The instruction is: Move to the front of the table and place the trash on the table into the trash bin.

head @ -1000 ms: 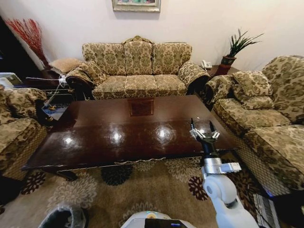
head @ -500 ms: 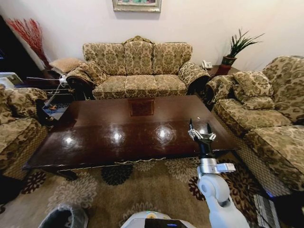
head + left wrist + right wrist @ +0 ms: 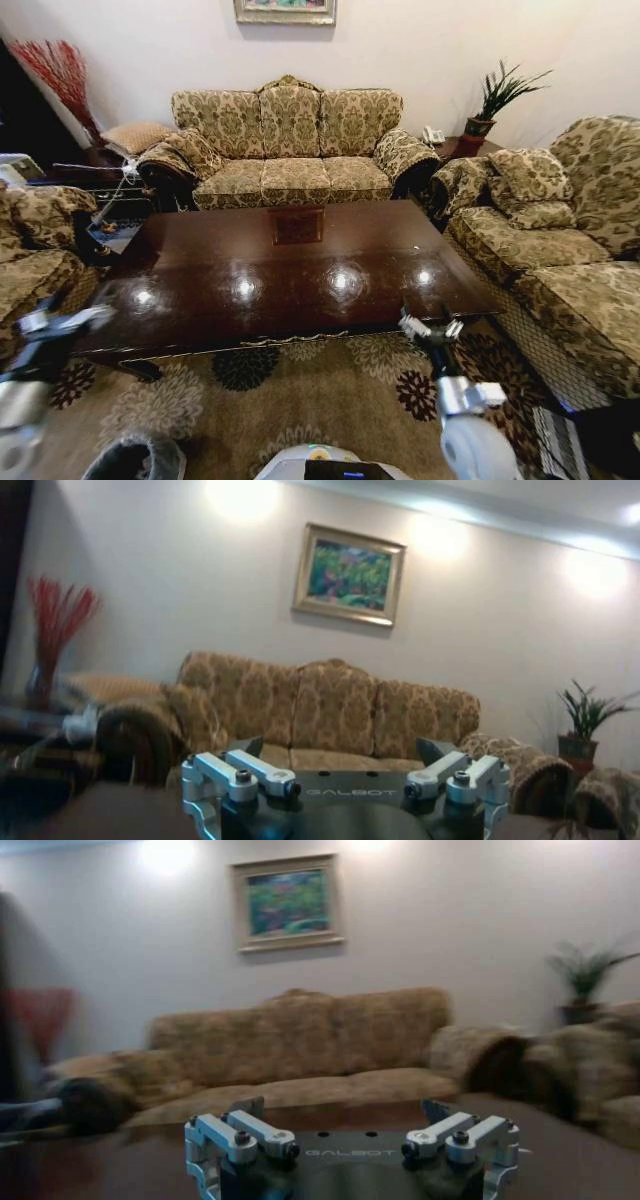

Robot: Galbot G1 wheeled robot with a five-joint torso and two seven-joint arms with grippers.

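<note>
The dark brown glossy table (image 3: 200,250) spreads across the middle of the head view, its top bare and shining. The trash is out of view. The trash bin (image 3: 135,460), round and dark with a pale liner, sits on the carpet at the lower left edge. My right gripper (image 3: 431,322) hangs at the table's front right corner, open and holding nothing. My left gripper (image 3: 72,320) is raised at the table's front left corner, blurred. In the wrist views the left gripper (image 3: 340,754) and the right gripper (image 3: 345,1110) both stand open and empty, facing the sofa.
A patterned three-seat sofa (image 3: 290,150) stands behind the table. An armchair (image 3: 30,250) flanks it on the left and a second sofa (image 3: 560,250) on the right. A potted plant (image 3: 490,105) is at the back right. Flowered carpet (image 3: 300,400) lies before the table.
My right arm has dropped and drawn back from over the table to its front right corner. My left arm has risen into view at the left.
</note>
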